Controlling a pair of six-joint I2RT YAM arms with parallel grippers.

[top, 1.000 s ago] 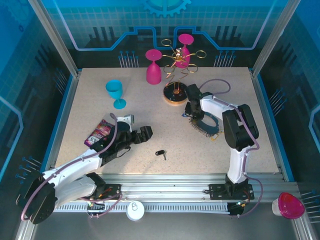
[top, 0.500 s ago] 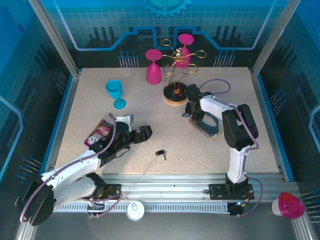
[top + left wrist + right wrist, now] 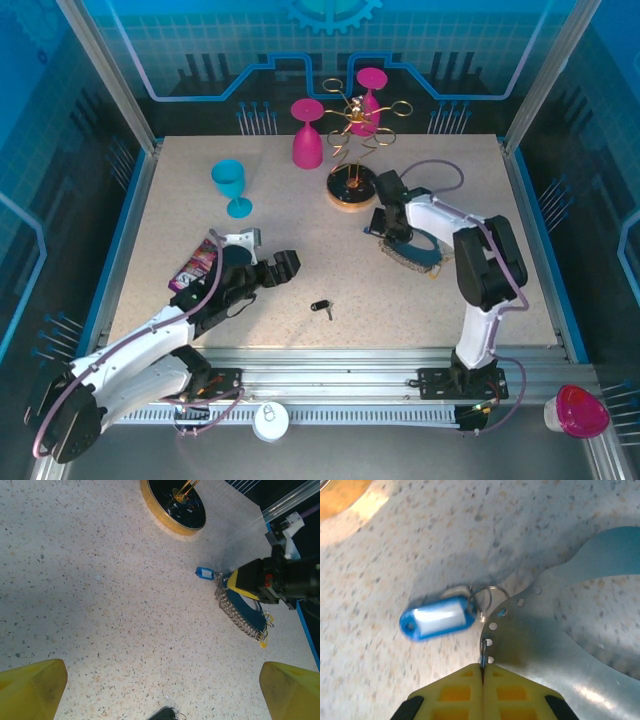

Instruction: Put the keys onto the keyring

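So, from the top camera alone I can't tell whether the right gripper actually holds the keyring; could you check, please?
Observer: In the right wrist view the right gripper is shut, pinching a thin wire loop at the perforated edge of the keyring.
Operator: Thanks. Where is its tag?
Observer: The blue tag lies flat just left of that loop, on a small split ring.
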